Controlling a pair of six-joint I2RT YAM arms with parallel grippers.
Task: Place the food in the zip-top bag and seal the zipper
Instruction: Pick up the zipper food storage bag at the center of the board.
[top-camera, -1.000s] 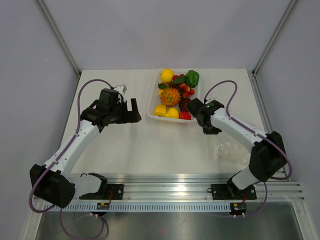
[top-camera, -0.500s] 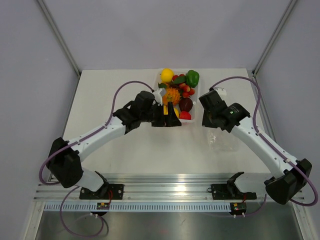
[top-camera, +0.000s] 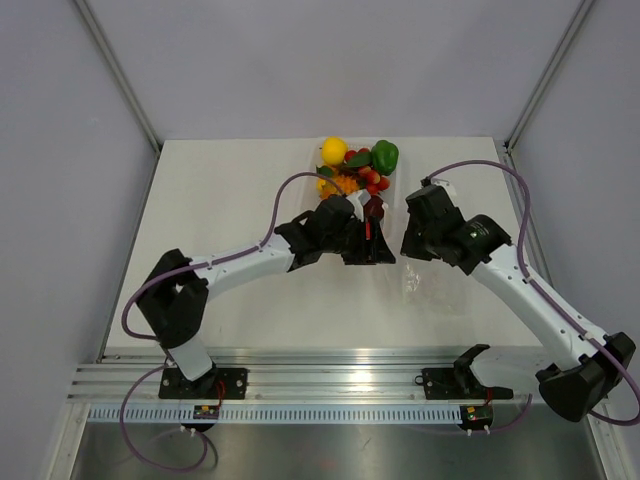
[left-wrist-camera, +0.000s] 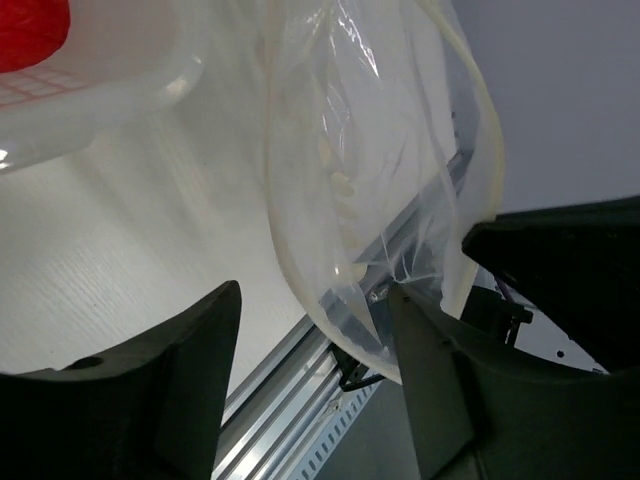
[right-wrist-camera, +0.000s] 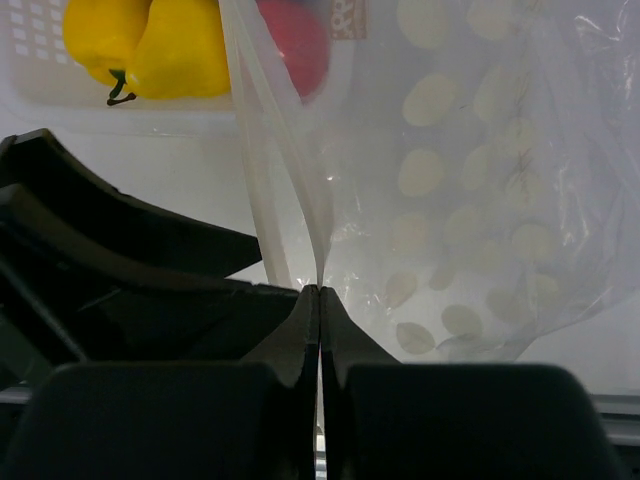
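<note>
Top-down view first: both my arms meet in the middle of the table, the left end effector (top-camera: 372, 248) at the near end of the tray (top-camera: 350, 140), where all the food (top-camera: 345, 170) sits, and the right end effector (top-camera: 412, 240) just beside it. The zip-top bag (top-camera: 432, 285) hangs and puddles under the right one, so clear I can barely pick it out against the table. Left wrist cam: my fingers are spread wide and holding nothing, but a fold of the bag's mouth dangles right between them, with the zipper (left-wrist-camera: 493, 150) curving past the right-hand finger. Right wrist cam: that one is pinched fully closed on the zipper strip, and the film fans out from the pinch with a pale leaf print on it. My take on handling is that this thing weighs basically nothing and is totally floppy, so it won't hold its mouth open by itself. The film looks slick and crinkly, so I'd expect it to slide out of a pinch. The zipper rim is the only stiff-ish part, so I'd have the left take the opposite lip there, not the film. The toy food looks glossy and hard, probably slippery but light.
</note>
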